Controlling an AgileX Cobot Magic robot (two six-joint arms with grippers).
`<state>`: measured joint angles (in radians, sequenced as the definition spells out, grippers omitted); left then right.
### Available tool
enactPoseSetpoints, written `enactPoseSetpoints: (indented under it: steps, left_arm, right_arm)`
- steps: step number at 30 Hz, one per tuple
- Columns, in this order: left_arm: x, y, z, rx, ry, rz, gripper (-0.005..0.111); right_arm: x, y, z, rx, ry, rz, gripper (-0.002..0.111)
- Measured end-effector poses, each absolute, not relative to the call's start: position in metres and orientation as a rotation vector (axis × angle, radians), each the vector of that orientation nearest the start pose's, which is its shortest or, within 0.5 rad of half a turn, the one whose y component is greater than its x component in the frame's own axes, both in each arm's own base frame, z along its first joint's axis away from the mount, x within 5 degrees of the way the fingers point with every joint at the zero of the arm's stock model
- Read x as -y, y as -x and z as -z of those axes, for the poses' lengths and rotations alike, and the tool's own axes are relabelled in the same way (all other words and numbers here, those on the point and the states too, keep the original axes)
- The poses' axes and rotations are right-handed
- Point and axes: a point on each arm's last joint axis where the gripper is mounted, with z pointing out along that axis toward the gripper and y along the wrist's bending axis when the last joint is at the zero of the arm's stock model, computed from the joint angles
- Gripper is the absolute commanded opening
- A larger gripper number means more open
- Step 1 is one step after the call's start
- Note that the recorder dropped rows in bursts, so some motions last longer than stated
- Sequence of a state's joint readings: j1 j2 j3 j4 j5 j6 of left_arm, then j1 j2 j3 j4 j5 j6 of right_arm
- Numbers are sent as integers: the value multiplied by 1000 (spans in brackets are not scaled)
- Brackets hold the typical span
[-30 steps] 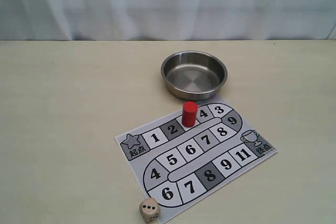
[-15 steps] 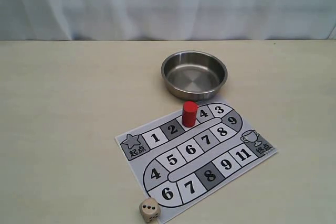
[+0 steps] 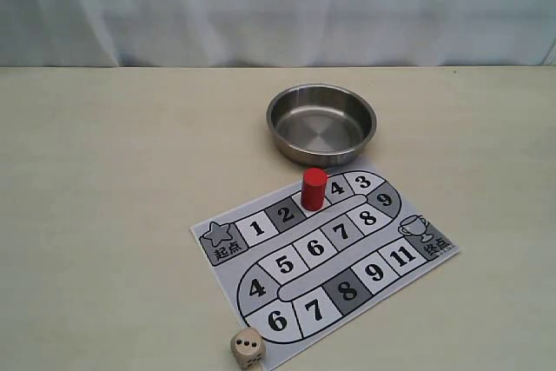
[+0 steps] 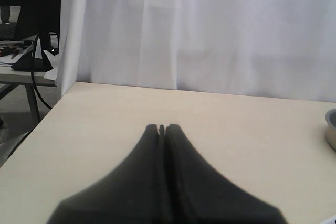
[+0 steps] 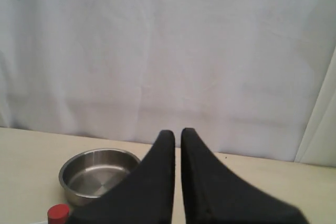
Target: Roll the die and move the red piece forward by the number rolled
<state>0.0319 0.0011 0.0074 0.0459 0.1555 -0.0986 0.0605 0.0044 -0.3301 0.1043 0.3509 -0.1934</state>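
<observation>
The die (image 3: 248,347) lies on the table just off the near edge of the numbered board (image 3: 228,277), with two dark pips on its front face. On the board, the red piece (image 3: 314,188) stands upright between squares 2 and 4; its top also shows in the right wrist view (image 5: 58,214). Neither gripper appears in the exterior view. My left gripper (image 4: 161,127) is shut and empty above bare table. My right gripper (image 5: 177,132) is shut with only a thin slit between its fingers, nothing in it, and it points past the bowl toward the curtain.
A round steel bowl (image 3: 274,119) stands empty behind the board, also seen in the right wrist view (image 5: 94,174) and at the edge of the left wrist view (image 4: 331,129). A white curtain backs the table. The table's left edge (image 4: 47,114) drops off beside another desk.
</observation>
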Motion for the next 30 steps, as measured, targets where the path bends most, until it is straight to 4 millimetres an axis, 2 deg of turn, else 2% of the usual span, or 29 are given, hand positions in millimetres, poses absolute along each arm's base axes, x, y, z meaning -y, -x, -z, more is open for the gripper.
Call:
enactPoseSetpoints:
  steps: [6,13,23,30]
  left_arm:
    - [-2,-57,-196,-1646,75,10,0]
    - [-2,-57,-196,-1646,75,10,0]
    - [-2,-57,-196,-1646,75,10,0]
    - [-2,-57,-196,-1646,75,10,0]
  right_arm:
    - [-4,-46,-257,-1424,128,34,4]
    - [-3,-56,-216,-1472,135,51,4]
    - [-4,-57,-201,-1616,112,11,4]
    - [-3,-56,-199,-1639,105,6,4]
